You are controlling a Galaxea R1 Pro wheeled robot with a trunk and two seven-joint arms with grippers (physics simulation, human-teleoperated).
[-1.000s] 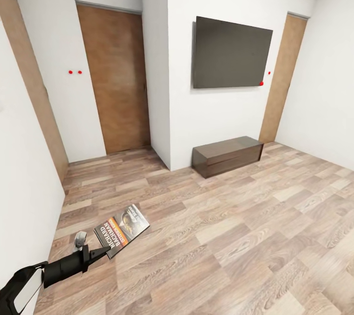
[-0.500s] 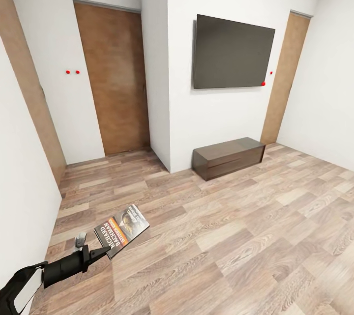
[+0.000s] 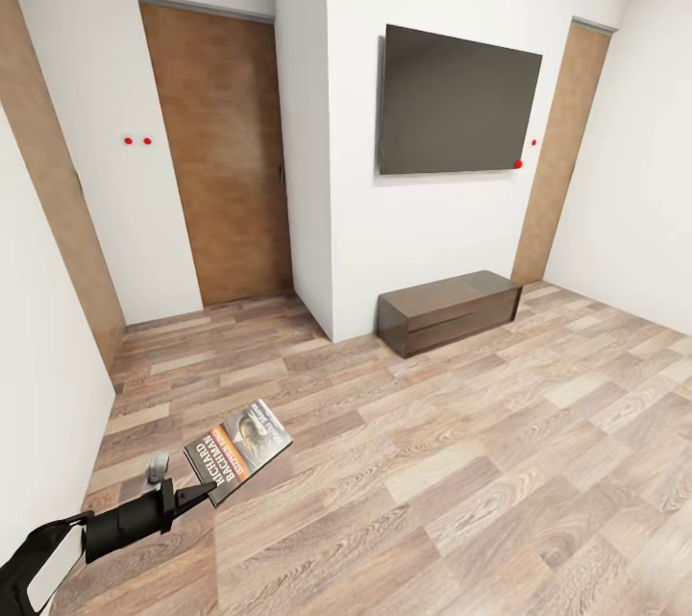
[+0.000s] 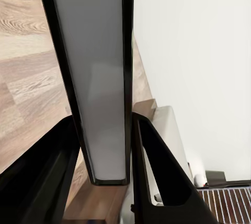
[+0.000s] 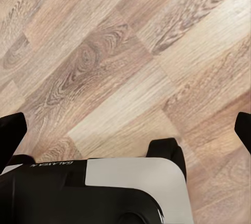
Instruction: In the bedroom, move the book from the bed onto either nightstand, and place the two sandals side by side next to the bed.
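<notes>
Your left gripper (image 3: 197, 494) holds the book (image 3: 238, 450) out over the wood-plank floor (image 3: 461, 462), fingers (image 4: 162, 171) pinching its near edge on both sides. The book lies nearly flat, cover up, its long axis running away from you and to the right. Ahead stand a brown door (image 3: 223, 155), a wall television (image 3: 457, 104) and a long low dark bench (image 3: 448, 310) beneath it. Your right gripper (image 5: 125, 130) hangs over bare floor with fingers spread wide.
</notes>
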